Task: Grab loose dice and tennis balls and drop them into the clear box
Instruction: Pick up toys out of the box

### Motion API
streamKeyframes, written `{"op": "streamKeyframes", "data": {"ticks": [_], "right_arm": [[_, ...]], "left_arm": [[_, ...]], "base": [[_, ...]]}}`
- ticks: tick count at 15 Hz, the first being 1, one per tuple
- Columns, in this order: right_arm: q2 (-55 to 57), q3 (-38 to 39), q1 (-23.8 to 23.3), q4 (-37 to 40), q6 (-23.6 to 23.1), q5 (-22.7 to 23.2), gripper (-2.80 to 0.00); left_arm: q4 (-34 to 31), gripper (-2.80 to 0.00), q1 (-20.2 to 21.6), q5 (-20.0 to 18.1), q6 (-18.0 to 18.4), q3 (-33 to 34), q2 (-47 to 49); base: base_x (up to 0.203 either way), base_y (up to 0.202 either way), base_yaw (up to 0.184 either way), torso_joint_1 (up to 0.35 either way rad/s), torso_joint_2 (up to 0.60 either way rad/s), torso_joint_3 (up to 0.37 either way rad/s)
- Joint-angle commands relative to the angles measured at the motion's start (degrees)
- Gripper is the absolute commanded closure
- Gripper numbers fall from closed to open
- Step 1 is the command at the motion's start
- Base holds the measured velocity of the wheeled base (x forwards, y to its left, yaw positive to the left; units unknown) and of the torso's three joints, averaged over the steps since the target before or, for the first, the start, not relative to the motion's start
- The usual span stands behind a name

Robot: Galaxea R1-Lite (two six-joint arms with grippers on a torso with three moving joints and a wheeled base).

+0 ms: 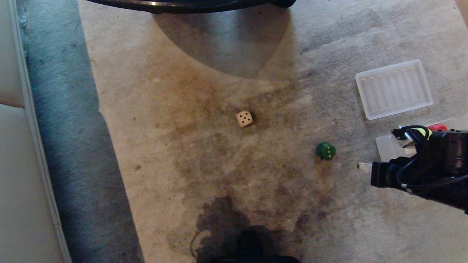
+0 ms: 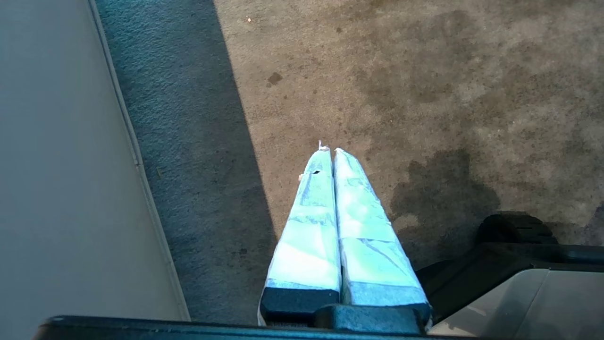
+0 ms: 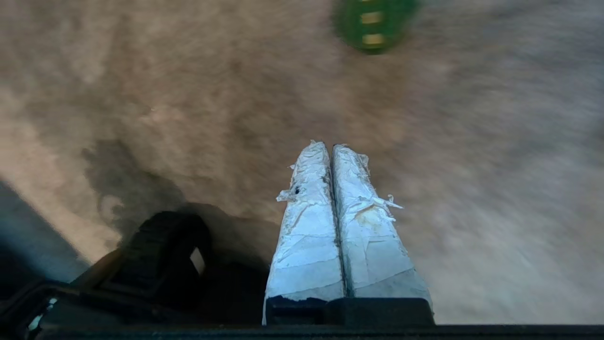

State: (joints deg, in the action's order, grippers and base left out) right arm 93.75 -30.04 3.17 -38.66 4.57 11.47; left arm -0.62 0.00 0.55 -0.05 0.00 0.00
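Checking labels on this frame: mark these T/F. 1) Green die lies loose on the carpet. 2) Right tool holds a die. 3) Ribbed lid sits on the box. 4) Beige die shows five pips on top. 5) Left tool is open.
1) True: the green die lies on the carpet.
2) False: the right tool is shut and empty.
3) False: the ribbed lid lies flat on the carpet, apart from the box.
4) True: the beige die shows five.
5) False: the left tool is shut.
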Motion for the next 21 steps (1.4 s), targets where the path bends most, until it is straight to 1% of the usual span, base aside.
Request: {"op": "streamKeyframes", "data": {"ticks": [1, 2, 4, 7, 8, 11, 13, 15, 17, 18, 21], "right_arm": [[7.81, 0.02, 0.62, -2.90, -2.07, 1.49, -2.80], [10.69, 0.17, 0.79, -4.22, -5.24, 1.38, -2.80], [14.85, 0.29, 0.94, -6.44, -13.33, 1.03, -2.80], [15.54, 1.04, -0.54, -6.19, -23.31, 1.02, -2.80], [16.97, 1.49, -1.30, -6.59, -27.53, 1.07, -2.80], [19.31, 0.90, -2.64, -7.47, -31.11, 1.80, -2.80], [22.14, -0.36, -2.64, -12.67, -32.46, 2.53, -2.80], [23.86, -1.34, -2.64, -16.12, -33.01, 4.16, -2.80], [26.52, -2.40, -2.71, -19.61, -34.48, 7.65, -2.80], [27.59, -3.42, -2.83, -21.67, -35.99, 10.18, -2.80], [30.39, -7.43, -3.58, -24.90, -45.23, 13.73, -2.80]], "left_arm": [[0.01, 0.00, 0.00, 0.07, -0.04, 0.00, 0.00], [0.01, 0.00, 0.00, -0.02, -0.04, 0.00, 0.00], [0.01, 0.00, 0.00, 0.07, -0.04, 0.09, 0.00], [0.01, 0.00, 0.00, -0.02, -0.04, 0.00, 0.00], [0.01, 0.00, 0.00, 0.00, -0.04, 0.09, 0.00], [0.01, 0.00, 0.00, 0.04, -0.04, 0.03, 0.00], [0.01, 0.00, 0.00, -0.02, -0.04, 0.00, 0.00], [0.01, 0.00, 0.00, -0.02, -0.04, 0.09, 0.00], [0.01, 0.00, 0.00, -0.02, -0.04, 0.02, 0.00], [0.01, 0.00, 0.00, -0.02, -0.04, 0.05, 0.00], [0.01, 0.00, 0.00, -0.02, -0.04, 0.00, 0.00]], "base": [[0.000, 0.000, 0.000, 0.000, 0.00, 0.000], [0.000, 0.000, 0.000, 0.000, 0.00, 0.000], [0.000, 0.000, 0.000, 0.000, 0.00, 0.000], [0.000, 0.000, 0.000, 0.000, 0.00, 0.000], [0.000, 0.000, 0.000, 0.000, 0.00, 0.000], [0.000, 0.000, 0.000, 0.000, 0.00, 0.000], [0.000, 0.000, 0.000, 0.000, 0.00, 0.000], [0.000, 0.000, 0.000, 0.000, 0.00, 0.000], [0.000, 0.000, 0.000, 0.000, 0.00, 0.000], [0.000, 0.000, 0.000, 0.000, 0.00, 0.000], [0.000, 0.000, 0.000, 0.000, 0.00, 0.000]]}}
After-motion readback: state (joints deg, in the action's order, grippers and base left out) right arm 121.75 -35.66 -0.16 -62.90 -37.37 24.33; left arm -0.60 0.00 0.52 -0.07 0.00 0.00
